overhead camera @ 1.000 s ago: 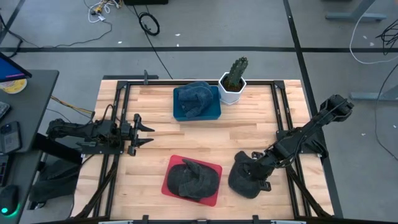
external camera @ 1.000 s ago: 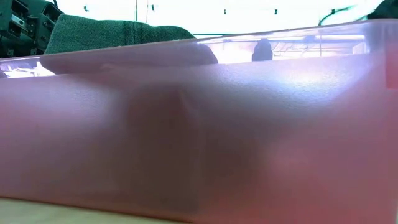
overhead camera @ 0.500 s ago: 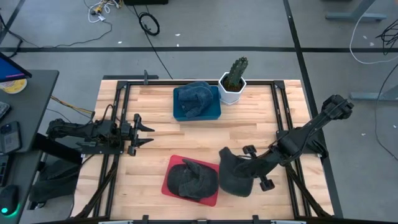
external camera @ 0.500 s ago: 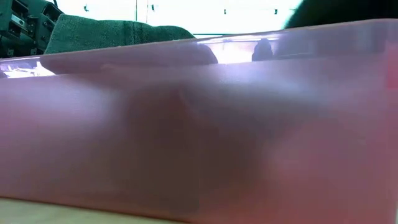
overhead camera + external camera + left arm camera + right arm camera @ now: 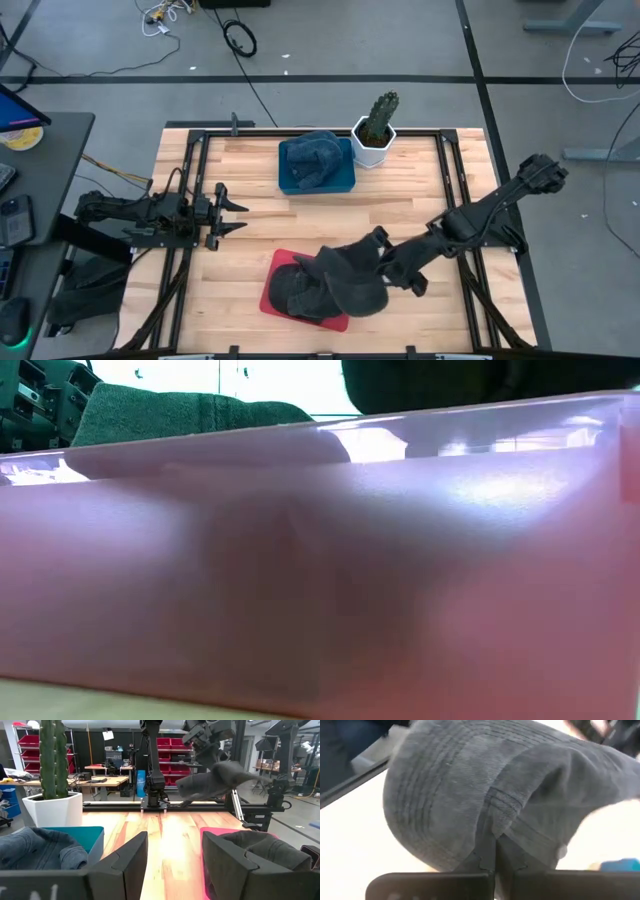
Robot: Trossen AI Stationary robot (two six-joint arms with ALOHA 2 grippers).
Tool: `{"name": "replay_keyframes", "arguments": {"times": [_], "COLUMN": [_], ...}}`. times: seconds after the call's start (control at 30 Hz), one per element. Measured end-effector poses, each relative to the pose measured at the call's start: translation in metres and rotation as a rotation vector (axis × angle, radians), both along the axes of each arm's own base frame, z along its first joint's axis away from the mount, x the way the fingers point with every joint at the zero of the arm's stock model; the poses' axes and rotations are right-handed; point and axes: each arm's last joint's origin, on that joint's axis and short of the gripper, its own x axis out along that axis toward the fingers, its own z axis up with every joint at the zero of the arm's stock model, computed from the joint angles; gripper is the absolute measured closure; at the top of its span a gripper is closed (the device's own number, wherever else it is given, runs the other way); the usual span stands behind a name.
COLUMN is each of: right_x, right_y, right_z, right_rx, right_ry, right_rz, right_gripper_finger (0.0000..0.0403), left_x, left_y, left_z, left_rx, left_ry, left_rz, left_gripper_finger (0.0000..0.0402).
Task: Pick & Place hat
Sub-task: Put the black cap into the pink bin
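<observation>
My right gripper (image 5: 385,266) is shut on a dark grey hat (image 5: 350,283), which it carries above the red tray's (image 5: 272,296) right end. A second dark hat (image 5: 298,287) lies in that tray. In the left wrist view the carried hat (image 5: 216,776) hangs in the air beyond the red tray (image 5: 206,851). In the low view the hat (image 5: 470,380) shows dark above the tray's pink wall (image 5: 320,560). My left gripper (image 5: 232,212) waits open near the table's left edge. My right gripper (image 5: 495,851) pinches a fold of the hat's cloth (image 5: 497,827) beside the stitched brim (image 5: 427,800), between its two fingers. It comes from the table's right, slanting down. The hat is lifted clear and droops beyond the fingers over the red tray.
A blue tray (image 5: 342,181) with a blue-grey hat (image 5: 310,155) sits at the table's far middle. A cactus in a white pot (image 5: 374,135) stands right beside it. Bare wood lies between the two trays and at the right near corner.
My right gripper, shut on the hat, has lifted it off the table near the right near corner. It carried the hat leftward, so the hat now hangs over the red tray's right end. The left arm kept still.
</observation>
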Motion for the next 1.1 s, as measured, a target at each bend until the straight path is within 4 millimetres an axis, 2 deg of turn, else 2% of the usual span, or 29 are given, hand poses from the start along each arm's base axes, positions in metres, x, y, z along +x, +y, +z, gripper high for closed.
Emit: {"name": "replay_keyframes", "arguments": {"times": [0.27, 0.37, 0.5, 0.63, 0.73, 1.0, 1.1], "right_x": [0.034, 0.05, 0.071, 0.088, 0.1, 0.119, 0.123], "right_y": [-0.011, -0.011, -0.003, 0.0, -0.003, -0.025, -0.03], "right_z": [-0.014, -0.007, -0.002, -0.016, -0.019, -0.009, -0.012], "right_rx": [-0.136, -0.175, -0.216, -0.337, -0.383, -0.347, -0.368], "right_ry": [-0.044, -0.019, 0.011, 0.106, 0.097, -0.002, -0.014], "right_rz": [0.085, 0.1, 0.205, 0.339, 0.384, 0.437, 0.477], "right_gripper_finger": [0.0403, 0.0403, 0.0403, 0.0403, 0.0403, 0.0403, 0.0403], "left_x": [0.0, 0.0, 0.0, 0.0, 0.0, 0.0, 0.0], "left_y": [0.0, 0.0, 0.0, 0.0, 0.0, 0.0, 0.0], "left_z": [0.0, 0.0, 0.0, 0.0, 0.0, 0.0, 0.0], "left_rx": [0.0, 0.0, 0.0, 0.0, 0.0, 0.0, 0.0], "left_ry": [0.0, 0.0, 0.0, 0.0, 0.0, 0.0, 0.0], "left_rz": [0.0, 0.0, 0.0, 0.0, 0.0, 0.0, 0.0], "left_gripper_finger": [0.0209, 0.0209, 0.0209, 0.0209, 0.0209, 0.0209, 0.0209]}}
